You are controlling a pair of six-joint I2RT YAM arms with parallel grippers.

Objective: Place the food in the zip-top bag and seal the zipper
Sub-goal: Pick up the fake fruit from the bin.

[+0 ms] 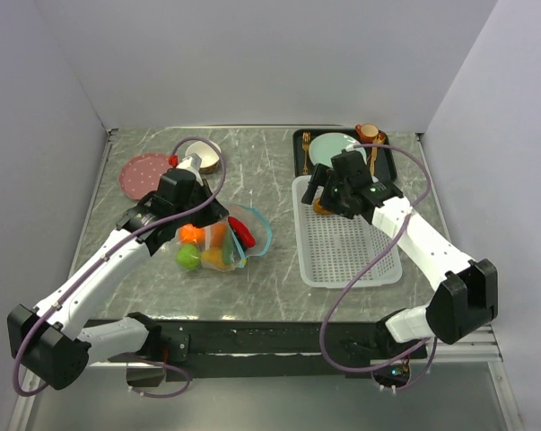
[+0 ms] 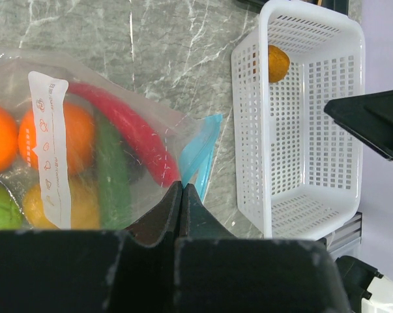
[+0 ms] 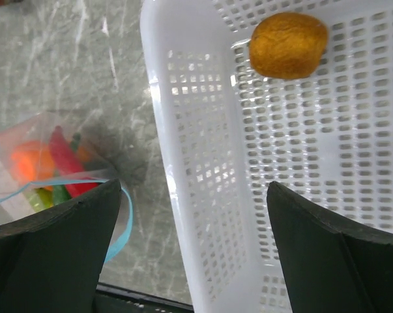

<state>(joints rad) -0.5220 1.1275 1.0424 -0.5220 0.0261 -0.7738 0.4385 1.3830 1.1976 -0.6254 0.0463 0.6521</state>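
Drop wide-apart right hand straight over yellow-brown fruit in basket, left hand clamped on zip-top bag lip.

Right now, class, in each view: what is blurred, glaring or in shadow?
Left wrist: the left gripper is dark and soft near the lens; the bag clouds the food with sheen. Right wrist: the right gripper is dark too, the fruit in the basket is sharp. Top external: even light, soft shadows on the table.
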